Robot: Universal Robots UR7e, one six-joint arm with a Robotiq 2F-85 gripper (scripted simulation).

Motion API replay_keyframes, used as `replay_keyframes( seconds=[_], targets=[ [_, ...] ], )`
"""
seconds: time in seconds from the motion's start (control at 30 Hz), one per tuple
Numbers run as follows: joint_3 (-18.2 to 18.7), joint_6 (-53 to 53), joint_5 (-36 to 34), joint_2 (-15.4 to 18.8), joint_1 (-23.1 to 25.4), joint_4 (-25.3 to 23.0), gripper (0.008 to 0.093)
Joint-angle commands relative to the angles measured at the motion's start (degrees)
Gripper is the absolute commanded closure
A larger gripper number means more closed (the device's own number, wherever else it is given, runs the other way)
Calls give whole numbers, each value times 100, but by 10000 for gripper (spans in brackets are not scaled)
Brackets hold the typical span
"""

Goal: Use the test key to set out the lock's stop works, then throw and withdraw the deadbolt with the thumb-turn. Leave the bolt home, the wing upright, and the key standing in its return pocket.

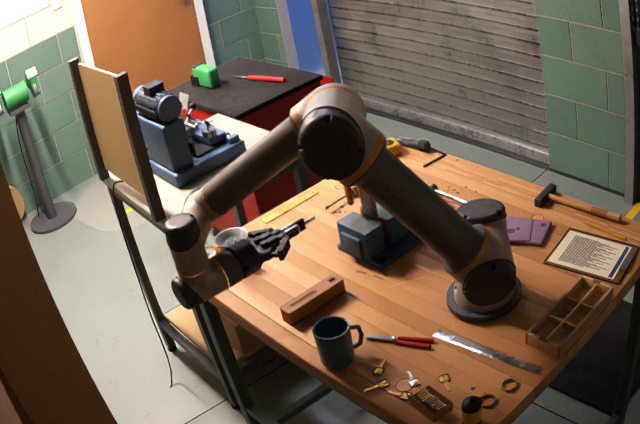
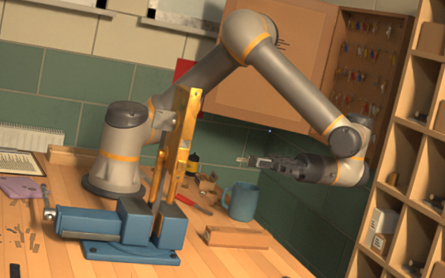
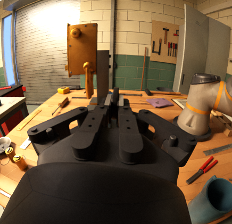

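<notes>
The test key (image 1: 305,221) (image 2: 242,160) sticks out level from my gripper (image 1: 289,231) (image 2: 256,161) (image 3: 115,98), which is closed on it and points at the lock from above the bench's left end. The brass lock case (image 2: 180,136) (image 3: 81,52) stands upright in the blue vise (image 1: 373,238) (image 2: 129,231). Its keyhole boss (image 3: 75,32) sits near the top. A brass lever (image 3: 88,81) hangs below it. The wooden key block (image 1: 312,298) (image 2: 236,237) with its slot lies on the bench below my wrist.
The bench's left edge is under my wrist, with a side table and key machine (image 1: 178,138) beyond. A blue mug (image 1: 335,341) (image 2: 244,201), red pliers (image 1: 403,341), a steel rule (image 1: 486,351) and loose keys (image 1: 393,383) lie near the front edge. Shelving (image 2: 421,158) stands close behind my wrist.
</notes>
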Motion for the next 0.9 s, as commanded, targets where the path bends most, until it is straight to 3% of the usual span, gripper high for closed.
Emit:
replay_keyframes(
  seconds=[0.0,0.87],
  targets=[
    [-2,0,0,-7,0,2,934],
    [106,4,-317,-252,-318,147,934]
  ],
)
